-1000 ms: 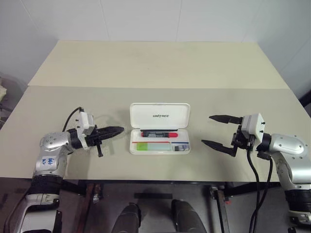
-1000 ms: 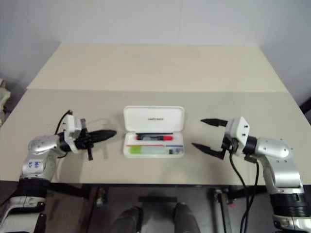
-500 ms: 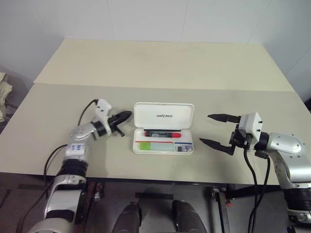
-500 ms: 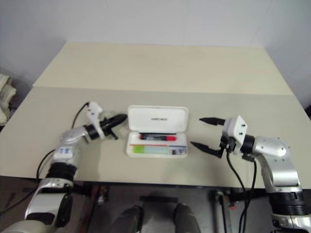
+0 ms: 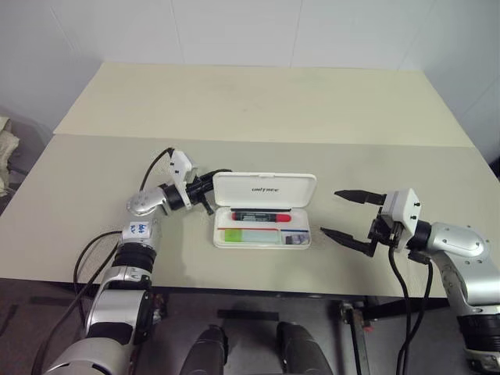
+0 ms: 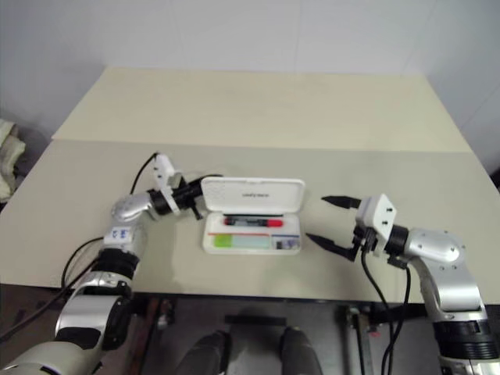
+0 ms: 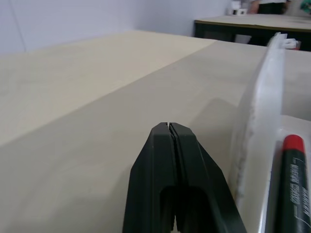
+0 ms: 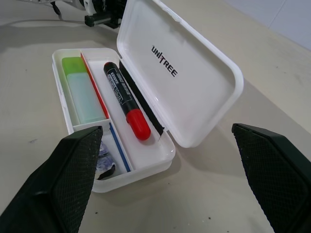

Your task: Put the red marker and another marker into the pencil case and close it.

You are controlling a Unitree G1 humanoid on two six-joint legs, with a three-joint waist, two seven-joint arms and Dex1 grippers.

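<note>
The white pencil case (image 5: 262, 244) lies open mid-table, its lid (image 5: 264, 187) tilted up at the back. In its rear slot rests the red marker (image 5: 258, 216), black barrel with a red cap. The light green marker (image 5: 242, 234) lies in the front slot. My left gripper (image 5: 211, 185) is shut with nothing in it, its tip at the lid's left rear corner, on the lid's outer side (image 7: 262, 121); I cannot tell whether it touches. My right gripper (image 5: 330, 212) stands open just right of the case, apart from it, fingers (image 8: 73, 174) wide.
A thin red strip (image 8: 95, 90) and a thin blue strip (image 8: 119, 148) divide the tray. The beige table (image 5: 258, 101) stretches far behind the case. A black cable (image 5: 156, 164) loops off my left wrist.
My left gripper has moved right and away from me, from beside the tray to the lid's left rear corner. The lid stands a little steeper. My right gripper has kept still.
</note>
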